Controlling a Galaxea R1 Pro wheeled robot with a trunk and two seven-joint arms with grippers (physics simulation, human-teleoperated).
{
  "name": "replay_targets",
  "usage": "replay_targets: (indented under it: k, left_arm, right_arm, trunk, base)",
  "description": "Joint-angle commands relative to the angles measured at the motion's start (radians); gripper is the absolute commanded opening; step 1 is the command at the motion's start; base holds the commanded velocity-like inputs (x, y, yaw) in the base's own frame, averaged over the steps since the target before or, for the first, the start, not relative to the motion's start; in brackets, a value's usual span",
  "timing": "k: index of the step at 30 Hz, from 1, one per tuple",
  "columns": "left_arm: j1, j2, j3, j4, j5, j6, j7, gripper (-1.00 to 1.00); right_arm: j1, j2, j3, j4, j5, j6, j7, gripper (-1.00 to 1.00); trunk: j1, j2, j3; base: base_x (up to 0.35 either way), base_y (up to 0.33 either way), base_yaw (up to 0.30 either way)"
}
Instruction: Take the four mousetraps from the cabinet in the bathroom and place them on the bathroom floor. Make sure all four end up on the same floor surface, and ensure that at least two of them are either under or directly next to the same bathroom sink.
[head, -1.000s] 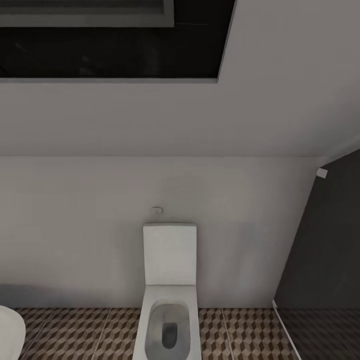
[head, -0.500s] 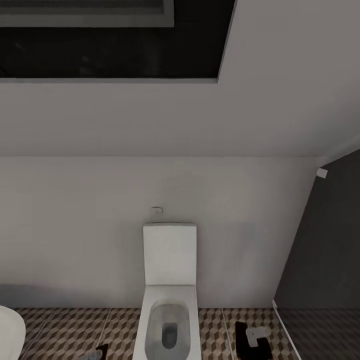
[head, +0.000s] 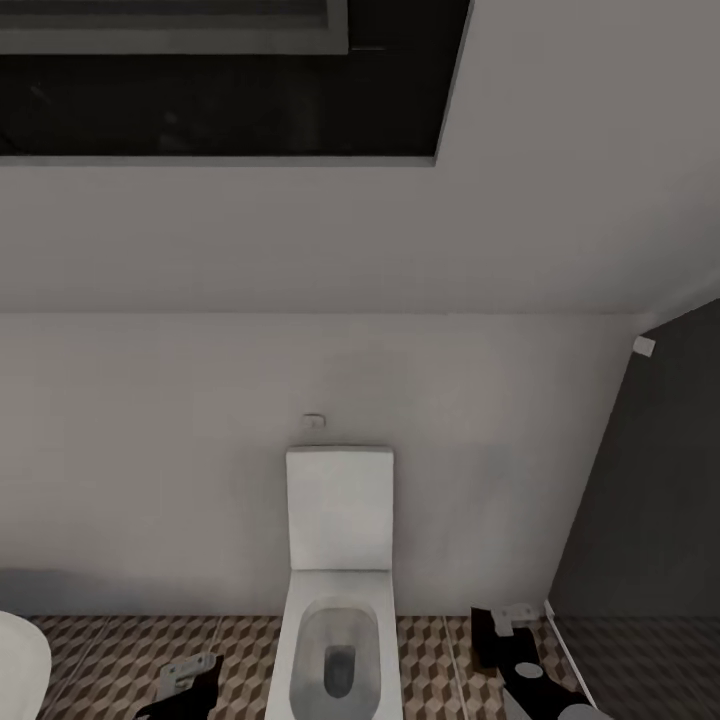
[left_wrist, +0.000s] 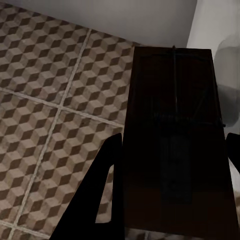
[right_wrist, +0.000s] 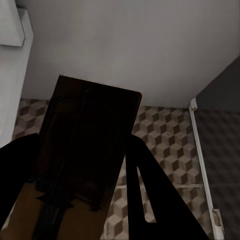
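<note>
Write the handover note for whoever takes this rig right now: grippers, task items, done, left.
Left gripper: shut on a mousetrap, a flat dark board between its fingers, seen from the left wrist.
Right gripper: shut on a second mousetrap, seen from the right wrist.
Position: head faces the toilet against the wall; both grippers low at either side of it, over the cube-pattern bathroom floor. Dark shower floor lies at right; keep off it.
Done: two traps in hand. No trap seen on the floor.
Left: set these two down under or beside one sink, then fetch the other two.
</note>
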Motion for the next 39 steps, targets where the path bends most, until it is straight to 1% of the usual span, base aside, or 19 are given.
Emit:
replay_targets:
  k: [1, 8, 11, 14, 17, 19, 21, 23, 25, 26, 29, 32, 34, 39]
  left_arm:
    - [0.000, 0.001, -0.009, -0.002, 0.007, 0.004, 0.010, -1.00]
    - [-0.001, 0.007, -0.008, -0.001, 0.003, 0.001, 0.017, -1.00]
    - [0.000, 0.043, -0.004, -0.002, 0.005, -0.003, 0.017, -1.00]
    - [-0.002, 0.053, -0.003, -0.016, 0.005, -0.003, 0.023, -1.00]
    - [-0.025, 0.061, -0.003, -0.052, 0.003, 0.008, 0.045, -1.00]
    - [-0.034, 0.062, -0.003, -0.059, 0.002, 0.012, 0.057, -1.00]
    - [-0.042, 0.054, -0.006, -0.062, 0.000, 0.015, 0.079, -1.00]
    - [-0.043, 0.046, -0.008, -0.063, -0.011, 0.015, 0.109, -1.00]
    - [-0.044, 0.024, -0.009, -0.063, -0.034, 0.014, 0.160, -1.00]
    - [-0.044, -0.003, -0.009, -0.062, -0.061, 0.013, 0.215, -1.00]
    - [-0.044, -0.024, -0.008, -0.058, -0.081, 0.013, 0.251, -1.00]
    - [-0.044, -0.028, -0.006, -0.034, -0.086, 0.005, 0.259, -1.00]
    - [-0.044, -0.029, -0.004, -0.023, -0.087, 0.002, 0.265, -1.00]
    - [-0.044, -0.028, 0.001, -0.019, -0.088, 0.001, 0.271, -1.00]
  right_arm:
    - [0.000, 0.000, -0.007, 0.000, 0.009, -0.001, -0.003, -1.00]
    - [0.002, 0.000, -0.007, 0.011, 0.004, 0.000, -0.001, -1.00]
    - [0.002, 0.000, -0.007, 0.014, 0.003, 0.000, -0.001, -1.00]
    - [0.003, 0.000, -0.007, 0.026, 0.002, 0.000, -0.001, -1.00]
    - [0.003, -0.001, -0.007, 0.053, 0.002, 0.004, -0.001, -1.00]
    - [0.004, -0.002, -0.007, 0.068, 0.002, 0.007, -0.001, -1.00]
    - [0.005, -0.007, -0.006, 0.081, 0.003, 0.028, -0.001, -1.00]
    - [0.005, -0.010, -0.005, 0.084, 0.004, 0.046, 0.001, -1.00]
    - [0.006, -0.011, -0.004, 0.089, 0.004, 0.052, 0.002, -1.00]
    - [0.008, -0.011, -0.004, 0.097, 0.004, 0.053, 0.002, -1.00]
    - [0.011, -0.010, -0.004, 0.108, 0.004, 0.051, -0.001, -1.00]
    - [0.011, -0.008, -0.004, 0.124, 0.004, 0.041, -0.011, -1.00]
    - [0.011, -0.008, -0.004, 0.128, 0.004, 0.021, -0.012, -1.00]
    - [0.011, -0.008, -0.005, 0.130, 0.004, 0.000, -0.010, -1.00]
  trunk:
    - [0.004, -0.008, -0.004]
    - [0.031, -0.057, -0.026]
    - [0.043, -0.078, -0.035]
    - [0.054, -0.099, -0.044]
    - [0.066, -0.120, -0.054]
    - [0.073, -0.134, -0.060]
    - [0.081, -0.148, -0.066]
    - [0.089, -0.162, -0.073]
    - [0.096, -0.176, -0.079]
    - [0.100, -0.183, -0.082]
    - [0.112, -0.204, -0.091]
    - [0.123, -0.225, -0.101]
    - [0.131, -0.239, -0.107]
    - [0.150, -0.274, -0.123]
  base:
    - [0.000, 0.000, 0.000]
    - [0.000, 0.000, 0.000]
    - [0.000, 0.000, 0.000]
    - [0.000, 0.000, 0.000]
    - [0.000, 0.000, 0.000]
    - [0.000, 0.000, 0.000]
    - [0.000, 0.000, 0.000]
    - [0.000, 0.000, 0.000]
    - [0.000, 0.000, 0.000]
    - [0.000, 0.000, 0.000]
    - [0.000, 0.000, 0.000]
    - [0.000, 0.000, 0.000]
    - [0.000, 0.000, 0.000]
    - [0.000, 0.000, 0.000]
